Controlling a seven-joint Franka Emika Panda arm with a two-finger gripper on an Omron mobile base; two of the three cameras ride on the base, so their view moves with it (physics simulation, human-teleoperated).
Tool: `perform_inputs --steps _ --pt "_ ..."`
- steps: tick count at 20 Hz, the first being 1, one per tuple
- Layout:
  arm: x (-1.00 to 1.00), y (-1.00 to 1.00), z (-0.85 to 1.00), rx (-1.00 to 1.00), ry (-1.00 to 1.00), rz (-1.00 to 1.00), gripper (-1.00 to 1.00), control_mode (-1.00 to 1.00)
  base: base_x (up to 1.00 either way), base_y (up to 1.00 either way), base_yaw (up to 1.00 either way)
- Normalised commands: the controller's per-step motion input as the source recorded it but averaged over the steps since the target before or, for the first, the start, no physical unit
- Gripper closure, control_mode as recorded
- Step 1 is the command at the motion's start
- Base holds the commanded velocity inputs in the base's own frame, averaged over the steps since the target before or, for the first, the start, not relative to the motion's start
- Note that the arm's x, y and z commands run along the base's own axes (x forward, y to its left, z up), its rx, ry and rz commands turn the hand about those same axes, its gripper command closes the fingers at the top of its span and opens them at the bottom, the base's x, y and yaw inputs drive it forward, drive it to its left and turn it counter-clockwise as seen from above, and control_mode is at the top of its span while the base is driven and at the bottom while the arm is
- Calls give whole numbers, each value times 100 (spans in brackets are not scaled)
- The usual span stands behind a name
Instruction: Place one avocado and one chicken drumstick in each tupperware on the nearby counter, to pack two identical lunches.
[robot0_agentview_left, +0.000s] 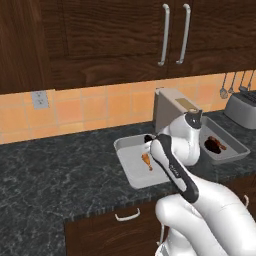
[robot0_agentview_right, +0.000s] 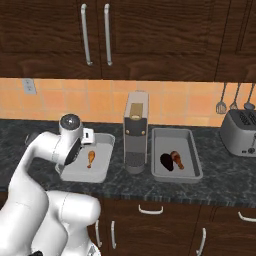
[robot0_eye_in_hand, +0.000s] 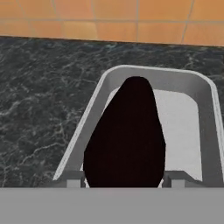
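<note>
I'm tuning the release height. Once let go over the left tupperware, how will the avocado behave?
The avocado looks smooth, rounded and tapered, so it may slip and roll. The tupperware has a raised rim, likely stopping it beside the drumstick.

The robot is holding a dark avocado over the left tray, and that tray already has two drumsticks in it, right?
Not quite. The left tray has just one drumstick in it, as the right base view shows. The rest is right: the fingers hold the dark avocado over that tray. The other tray already has an avocado and a drumstick.
</note>
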Motion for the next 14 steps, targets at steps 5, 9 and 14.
perform_inputs --steps 5,9,14 --pt "46 5 -56 0 12 5 100 -100 0 0 0" --pt "51 0 -47 0 0 2 100 -100 0 0 0" --pt "36 9 -50 0 5 0 100 -100 0 0 0"
